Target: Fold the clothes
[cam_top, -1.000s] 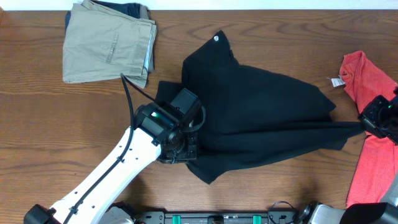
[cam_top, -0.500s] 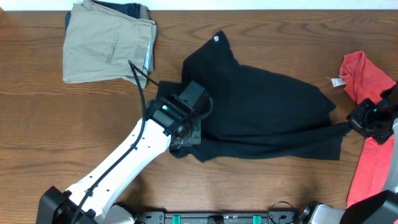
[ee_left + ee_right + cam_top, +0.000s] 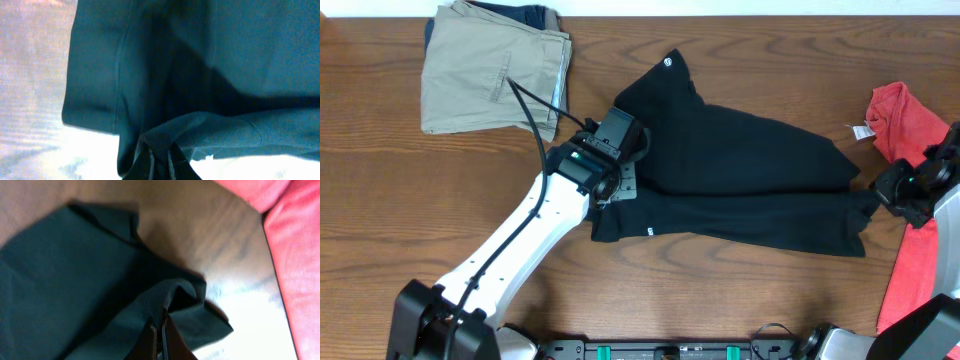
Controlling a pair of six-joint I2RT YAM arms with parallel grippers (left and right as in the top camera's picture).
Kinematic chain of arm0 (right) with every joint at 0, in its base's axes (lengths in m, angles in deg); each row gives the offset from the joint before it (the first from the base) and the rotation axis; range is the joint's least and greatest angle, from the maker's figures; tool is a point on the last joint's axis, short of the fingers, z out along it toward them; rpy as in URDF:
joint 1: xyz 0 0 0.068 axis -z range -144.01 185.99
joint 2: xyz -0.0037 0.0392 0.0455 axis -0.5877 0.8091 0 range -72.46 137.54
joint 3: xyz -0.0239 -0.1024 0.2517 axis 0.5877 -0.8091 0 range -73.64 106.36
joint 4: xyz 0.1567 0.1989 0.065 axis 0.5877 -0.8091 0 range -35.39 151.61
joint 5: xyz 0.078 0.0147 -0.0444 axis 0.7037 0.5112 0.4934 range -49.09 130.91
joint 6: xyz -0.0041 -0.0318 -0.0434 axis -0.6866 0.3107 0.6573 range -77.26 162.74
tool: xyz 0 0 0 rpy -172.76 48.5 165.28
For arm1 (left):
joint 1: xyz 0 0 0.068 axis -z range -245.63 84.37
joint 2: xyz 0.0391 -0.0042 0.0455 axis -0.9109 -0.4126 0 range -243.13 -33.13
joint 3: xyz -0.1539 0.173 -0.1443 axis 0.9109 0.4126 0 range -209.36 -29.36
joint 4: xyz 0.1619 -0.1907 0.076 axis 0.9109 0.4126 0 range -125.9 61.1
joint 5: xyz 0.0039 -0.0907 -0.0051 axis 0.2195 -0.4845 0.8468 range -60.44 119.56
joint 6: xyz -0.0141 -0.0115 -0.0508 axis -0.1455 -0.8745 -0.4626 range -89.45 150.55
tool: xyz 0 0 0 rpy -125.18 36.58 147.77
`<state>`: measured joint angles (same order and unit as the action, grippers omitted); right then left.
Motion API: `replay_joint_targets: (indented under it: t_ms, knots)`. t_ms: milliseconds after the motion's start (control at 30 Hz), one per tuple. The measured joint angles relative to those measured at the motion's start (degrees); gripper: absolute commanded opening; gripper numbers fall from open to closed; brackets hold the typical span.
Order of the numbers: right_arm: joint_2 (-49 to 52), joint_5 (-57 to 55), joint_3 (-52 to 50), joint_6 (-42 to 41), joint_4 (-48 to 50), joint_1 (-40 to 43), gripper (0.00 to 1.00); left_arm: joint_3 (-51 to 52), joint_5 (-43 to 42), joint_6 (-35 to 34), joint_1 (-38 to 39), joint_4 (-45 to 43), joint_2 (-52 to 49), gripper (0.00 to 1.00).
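Item: one black garment (image 3: pixel 740 170), shorts or trousers, lying in the middle of the table (image 3: pixel 380 200). Its long axis runs between my two arms, and a peak toward the far edge bears a small white logo mark (image 3: pixel 669 62). Handling, as I judge it: soft, light, limp fabric that sags and creases, not fragile, likely to slide on the wood. It is best taken at corners or hems, where one pinch carries a whole edge. Holds: my left gripper (image 3: pixel 617 192) is closed tight on a bunched fold at the garment's left end. My right gripper (image 3: pixel 886 193) is closed likewise on a gathered corner at the right end, with the cloth drawn fairly straight between them. Surroundings: folded khaki trousers (image 3: pixel 490 75) at the far left, well apart; a red shirt (image 3: pixel 912 120) with a white tag (image 3: pixel 862 131), just beside my right gripper.
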<state>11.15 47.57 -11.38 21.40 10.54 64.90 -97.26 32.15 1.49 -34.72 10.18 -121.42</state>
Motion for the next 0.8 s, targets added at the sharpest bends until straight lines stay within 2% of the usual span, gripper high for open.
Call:
replay_joint_targets:
  t_ms: [433, 467, 500, 533, 567, 600, 633, 800]
  knots:
    - [0.0, -0.26, -2.75, -0.17, 5.4, -0.35, 0.01, 0.0, 3.74, 1.03, -1.14, -7.43, -5.27, 0.07]
    - [0.0, -0.26, -3.45, -0.17, 5.86, -0.5, 0.05, 0.0, 3.87, 1.03, -1.64, -7.58, -5.31, 0.07]
    - [0.0, -0.46, -4.39, -0.37, 6.47, -0.57, 0.1, 0.0, 3.98, 1.03, -2.1, -7.63, -5.31, 0.14]
    - [0.0, -0.48, -5.03, -0.52, 6.97, -0.61, 0.22, 0.0, 4.11, 1.03, -2.6, -7.67, -5.31, 0.24]
    - [0.0, -0.52, -5.77, -0.7, 7.63, -0.68, 0.35, 0.0, 4.28, 1.29, -3.13, -7.69, -5.31, 0.44]
    - [0.0, -0.76, -6.38, -0.94, 8.15, -0.81, 0.48, 0.0, 4.42, 1.64, -3.67, -7.76, -5.31, 0.58]
    - [0.0, -0.92, -6.86, -0.92, 8.52, -0.94, 0.56, 0.0, 4.55, 1.7, -4.09, -7.8, -5.31, 0.63]
    - [0.0, -0.96, -7.17, -0.81, 7.56, -1.09, 0.8, 0.0, 4.92, 2.86, -6.64, -6.62, -5.31, 0.63]
